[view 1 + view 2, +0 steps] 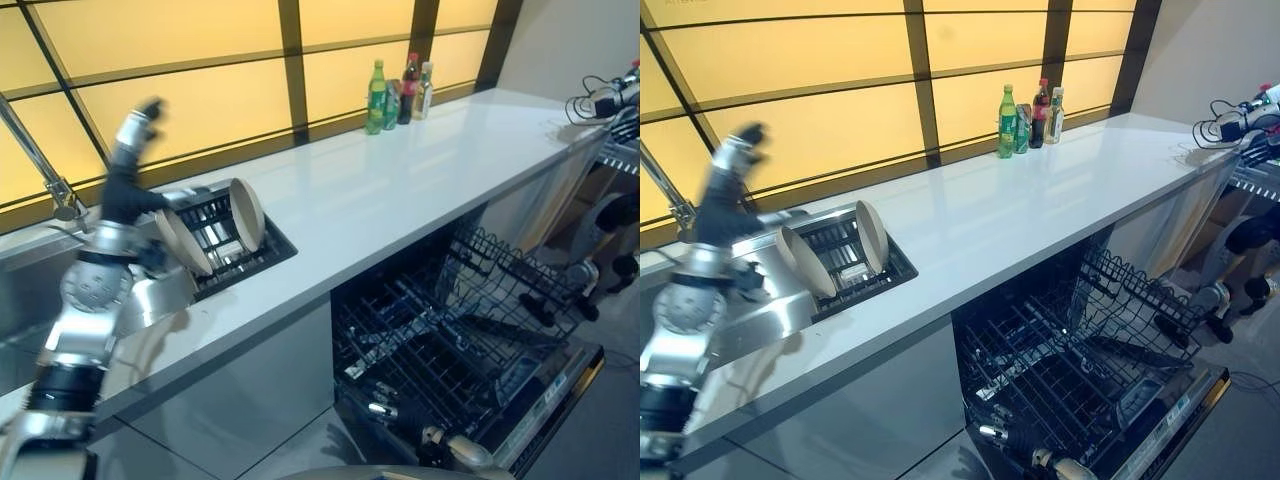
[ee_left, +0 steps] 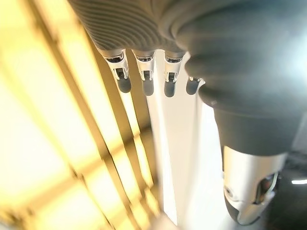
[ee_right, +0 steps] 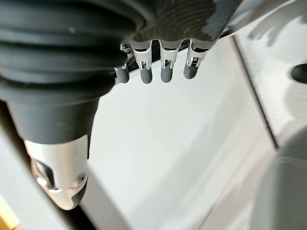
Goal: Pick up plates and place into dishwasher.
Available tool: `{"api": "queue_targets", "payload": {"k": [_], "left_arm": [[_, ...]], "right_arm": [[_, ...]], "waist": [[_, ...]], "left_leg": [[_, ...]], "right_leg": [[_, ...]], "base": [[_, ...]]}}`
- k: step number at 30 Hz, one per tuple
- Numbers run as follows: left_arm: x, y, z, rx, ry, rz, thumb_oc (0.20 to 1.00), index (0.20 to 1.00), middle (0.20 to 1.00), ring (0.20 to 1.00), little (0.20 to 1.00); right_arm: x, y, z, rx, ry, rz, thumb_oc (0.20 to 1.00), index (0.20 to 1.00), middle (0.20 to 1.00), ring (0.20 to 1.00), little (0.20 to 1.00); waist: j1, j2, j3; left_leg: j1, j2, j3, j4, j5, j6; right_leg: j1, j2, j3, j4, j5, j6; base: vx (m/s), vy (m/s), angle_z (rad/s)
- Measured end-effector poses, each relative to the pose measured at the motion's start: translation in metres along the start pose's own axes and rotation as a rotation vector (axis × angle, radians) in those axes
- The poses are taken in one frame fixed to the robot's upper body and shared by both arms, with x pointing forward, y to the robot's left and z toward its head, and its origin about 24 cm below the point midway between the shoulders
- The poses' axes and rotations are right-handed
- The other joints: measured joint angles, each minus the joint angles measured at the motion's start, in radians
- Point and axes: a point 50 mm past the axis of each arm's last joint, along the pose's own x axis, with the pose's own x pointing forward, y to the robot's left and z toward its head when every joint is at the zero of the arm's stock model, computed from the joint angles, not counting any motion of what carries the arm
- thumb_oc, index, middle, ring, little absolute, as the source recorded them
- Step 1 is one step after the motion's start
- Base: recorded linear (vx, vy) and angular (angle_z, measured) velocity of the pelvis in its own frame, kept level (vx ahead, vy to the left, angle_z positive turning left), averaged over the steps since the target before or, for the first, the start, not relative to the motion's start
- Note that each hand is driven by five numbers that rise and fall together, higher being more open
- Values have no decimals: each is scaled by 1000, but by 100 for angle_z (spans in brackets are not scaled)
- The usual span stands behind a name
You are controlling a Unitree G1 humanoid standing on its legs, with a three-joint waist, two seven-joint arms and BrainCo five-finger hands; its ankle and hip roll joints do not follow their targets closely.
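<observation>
So there are two plates (image 1: 243, 212) standing on edge in a dark wire rack (image 1: 228, 245) that's sunk into the white surface (image 1: 400, 190), just beside the steel sink (image 1: 30, 290) on the robot's left. They're round and a pale cream/beige, plain with no pattern I can make out, both tilted and leaning the same way; the second plate (image 1: 183, 243) sits a slot or two nearer the sink, apart from the first. The left robot hand (image 1: 140, 120) is raised up in the air above the sink area, in front of the glowing yellow window panels (image 1: 200, 40), well above the plates and touching nothing. In its wrist view the fingers (image 2: 145, 81) hang out straight in a row, thumb (image 2: 249, 191) off to one side, nothing held, so it's relaxed and empty. The right robot hand (image 3: 158, 62) looks the same in its own wrist view: fingers straight, thumb (image 3: 60, 170) apart, nothing in it, hovering by the open dishwasher. The dishwasher (image 1: 470, 340) under the surface is open, door down, its black wire rack (image 1: 440, 330) pulled out. Some bottles (image 1: 398, 92) stand at the far back of the surface by the window.
</observation>
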Motion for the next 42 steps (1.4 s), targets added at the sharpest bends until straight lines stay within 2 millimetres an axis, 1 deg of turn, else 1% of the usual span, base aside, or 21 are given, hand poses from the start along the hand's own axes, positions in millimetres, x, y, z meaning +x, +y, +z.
{"api": "queue_targets", "payload": {"k": [1, 3, 5, 7, 10, 15, 17, 19, 21, 23, 26, 28, 32, 36, 40, 42], "left_arm": [[2, 7, 0, 81, -17, 17, 1000, 1000, 1000, 1000, 1000], [2, 14, -3, 235, -37, 29, 1000, 1000, 1000, 1000, 1000], [4, 16, -9, 434, -54, -22, 1000, 1000, 1000, 1000, 1000], [4, 13, -13, 536, -60, -66, 1000, 1000, 1000, 1000, 1000], [4, 13, -20, 685, -61, -172, 1000, 1000, 1000, 1000, 1000], [1, 9, -27, 962, -123, -393, 1000, 1000, 1000, 1000, 1000], [-2, 6, -34, 1051, -130, -481, 1000, 1000, 1000, 1000, 1000], [-10, 8, -44, 1132, -103, -572, 1000, 1000, 1000, 1000, 1000], [-17, 10, -55, 1192, -57, -640, 1000, 1000, 1000, 1000, 1000], [-22, 16, -64, 1245, -2, -672, 1000, 1000, 1000, 1000, 1000], [-25, 27, -74, 1301, 67, -672, 1000, 1000, 1000, 1000, 1000], [-29, 31, -80, 1310, 108, -670, 1000, 1000, 1000, 1000, 1000], [-32, 25, -84, 1291, 111, -652, 1000, 1000, 1000, 1000, 1000], [-37, 18, -86, 1298, 66, -648, 1000, 1000, 1000, 1000, 1000], [-38, 18, -89, 1336, 48, -662, 1000, 1000, 1000, 1000, 1000], [-41, 14, -93, 1343, 50, -683, 1000, 1000, 1000, 1000, 1000]], "right_arm": [[0, 0, 3, 4, -15, 7, 1000, 1000, 1000, 1000, 1000], [-1, 0, 4, 17, -25, 8, 1000, 1000, 1000, 1000, 1000], [-5, -3, 2, 16, -16, -1, 1000, 1000, 1000, 1000, 1000], [-10, -8, 0, 13, -4, -14, 1000, 1000, 1000, 1000, 1000], [-17, -15, -1, 9, 5, -32, 1000, 1000, 1000, 1000, 1000], [-29, -27, 0, 5, 11, -58, 1000, 1000, 1000, 1000, 1000], [-32, -29, 6, 0, 6, -45, 1000, 1000, 1000, 1000, 1000], [-32, -28, 20, -19, -39, -22, 1000, 1000, 1000, 1000, 1000], [-33, -28, 34, -25, -90, -11, 1000, 1000, 1000, 1000, 1000], [-34, -28, 43, -31, -128, -8, 1000, 1000, 1000, 1000, 1000], [-35, -30, 55, -56, -153, -3, 1000, 1000, 1000, 1000, 1000], [-35, -30, 59, -65, -161, 0, 1000, 1000, 1000, 1000, 1000], [-35, -32, 64, -79, -166, -6, 1000, 1000, 1000, 1000, 1000], [-42, -41, 69, -94, -155, -36, 1000, 1000, 1000, 1000, 1000], [-47, -47, 76, -107, -167, -55, 1000, 1000, 1000, 1000, 1000], [-46, -48, 79, -95, -185, -53, 1000, 1000, 1000, 1000, 1000]], "waist": [[1, -3, -5], [-2, -7, -7], [-3, -11, -10], [-6, -12, -10], [-10, -11, -9], [-9, -6, -4], [-12, 0, 4], [-30, 8, 21], [-38, 17, 35], [-55, 23, 43], [-67, 39, 56], [-84, 44, 65], [-89, 52, 76], [-97, 59, 93], [-114, 56, 108], [-121, 54, 118]], "left_leg": [[-5, -1, 0, 0, 0, 0], [-4, -2, 0, 0, 3, -3], [-5, -3, 1, 0, 2, -3], [-4, -4, 2, 0, 2, -3], [-5, -3, 4, 0, 1, -1], [-5, -1, 23, 0, 1, -1], [-5, -4, 26, 0, 1, -1], [-7, -7, 28, 0, 1, -1], [-7, -9, 35, 0, 4, -5], [-16, -10, 49, 0, 7, -2], [-20, -15, 57, 0, 9, 2], [-20, -16, 58, 0, 11, 4], [-19, -15, 71, 0, 10, 2], [-23, -15, 79, 0, 10, 2], [-55, -14, 80, 0, 19, -3], [-72, -16, 85, 0, 26, -1]], "right_leg": [[-5, -1, -2, 0, 0, 1], [-5, -2, -2, 0, 0, 1], [-5, -3, -2, 0, 0, 2], [-5, -4, -1, 0, 1, 2], [-7, -3, 1, 0, 2, 3], [-11, -4, 7, 0, 4, 6], [-15, -7, 9, 0, 6, 9], [-16, -11, 9, 0, 7, 10], [-20, -14, 12, 0, 8, 13], [-26, -16, 15, 0, 11, 16], [-41, -20, 25, 1, 19, 18], [-41, -21, 27, 1, 20, 19], [-44, -21, 35, 0, 21, 20], [-55, -21, 43, 0, 26, 23], [-86, -21, 47, 0, 36, 28], [-106, -21, 51, 0, 42, 23]], "base": [[36, 42, 5], [37, 48, 1], [34, 46, -1], [35, 54, -2], [41, 68, -3], [31, 85, -4], [16, 96, -2], [7, 102, 0], [-7, 109, -6], [-11, 98, -6], [-12, 81, -9], [5, 62, -2], [-19, 74, -6], [-54, 63, -7], [-94, 46, -2], [-92, 52, -7]]}}
